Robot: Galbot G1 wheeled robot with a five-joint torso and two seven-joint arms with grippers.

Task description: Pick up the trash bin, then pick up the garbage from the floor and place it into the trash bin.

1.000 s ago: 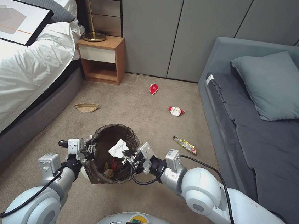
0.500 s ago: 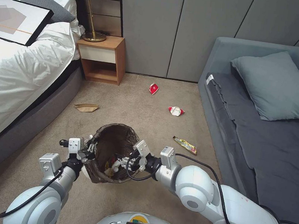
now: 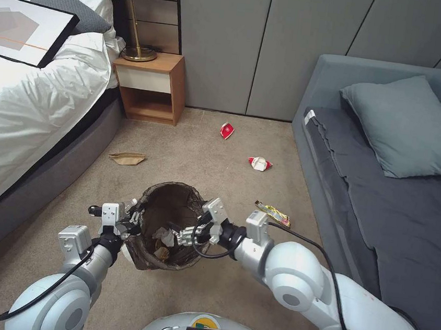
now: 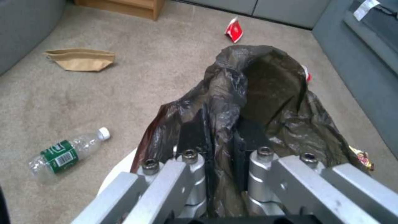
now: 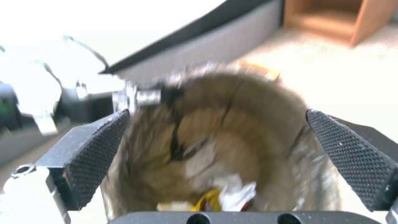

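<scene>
Right claw [image 5: 215, 161] gapes over trash bin [image 5: 215, 102].

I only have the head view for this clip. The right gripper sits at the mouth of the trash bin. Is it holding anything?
Observer: No. The right wrist view shows the right gripper open, its pads wide apart with nothing between them. A white tissue lies inside the trash bin below.
Operator: Does the left one really have the rim?
Observer: Yes. In the left wrist view the left gripper is shut on the bag-covered rim.
Operator: Any litter hidden from me?
Observer: A clear plastic bottle with a green label lies on the carpet beside the bin.
</scene>
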